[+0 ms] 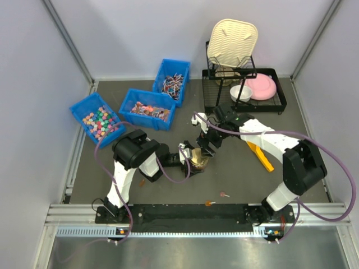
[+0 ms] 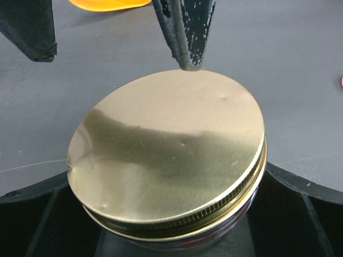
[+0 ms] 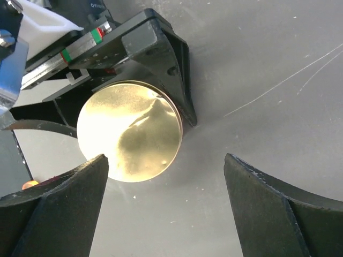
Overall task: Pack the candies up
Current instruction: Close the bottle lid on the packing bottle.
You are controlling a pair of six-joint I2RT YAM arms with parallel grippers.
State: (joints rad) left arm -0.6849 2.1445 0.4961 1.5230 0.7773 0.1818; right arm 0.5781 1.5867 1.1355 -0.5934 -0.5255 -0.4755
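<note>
Stray sweets: three small wrapped pieces (image 1: 224,195) lie loose on the dark counter (image 1: 168,193) just beyond the arm bases, well apart from the rest; too small to tell their kind.
Left end effector (image 1: 193,160): open around the jar, one finger on each side of the glass body below the lid, at mid-counter.
Jar (image 1: 199,163): glass, upright, between the open left fingers; some colour shows through the glass under the rim, contents not readable.
Lid (image 2: 166,160): gold metal screw type, lightly dented, sitting on the jar mouth.
Right end effector (image 3: 166,176): fingers spread wide and holding nothing, poised just above the far side of the jar. One fingertip (image 2: 186,53) sits at the lid's far rim – contact cannot be told.
Yellow scoop (image 1: 261,156): flat on the counter, right of the jar, partly under the right arm.
Candies (image 1: 147,109): heaped red, orange and pink pieces in the middle blue bin (image 1: 160,124), far left of the jar.
Left blue bin (image 1: 112,137): holds pastel cube sweets (image 1: 98,120).
Far blue bin (image 1: 159,75): holds darker stick-like sweets (image 1: 173,84).
Dish rack (image 1: 216,84): black wire, far right – carries a pink plate (image 1: 262,87), a white bowl (image 1: 241,94) and a cream square tray (image 1: 231,40) standing on edge.
</note>
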